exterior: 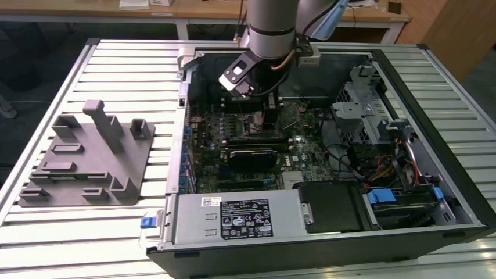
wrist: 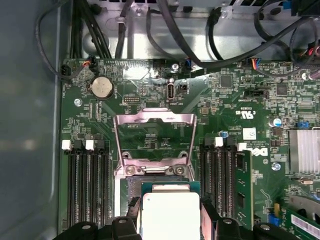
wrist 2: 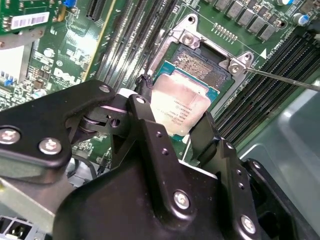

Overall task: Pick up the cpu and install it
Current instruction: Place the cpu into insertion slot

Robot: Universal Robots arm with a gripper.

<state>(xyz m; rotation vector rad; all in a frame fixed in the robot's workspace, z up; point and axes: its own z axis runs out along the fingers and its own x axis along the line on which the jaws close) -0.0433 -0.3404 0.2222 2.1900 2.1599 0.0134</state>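
Gripper (wrist 2: 174, 114) tight around one cpu (wrist 2: 184, 100), just over one open motherboard socket (wrist 2: 200, 62).

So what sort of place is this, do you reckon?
Probably a robotics lab or test bench for computer assembly: an open computer case lies on a slatted metal table, a grey fixture tray sits beside it, and the claw holds the cpu over the motherboard socket.

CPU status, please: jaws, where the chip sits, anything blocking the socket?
Jaws of the gripper shut on the cpu. Chip held over the open socket, offset, not seated. The load plate is raised; nothing blocking.
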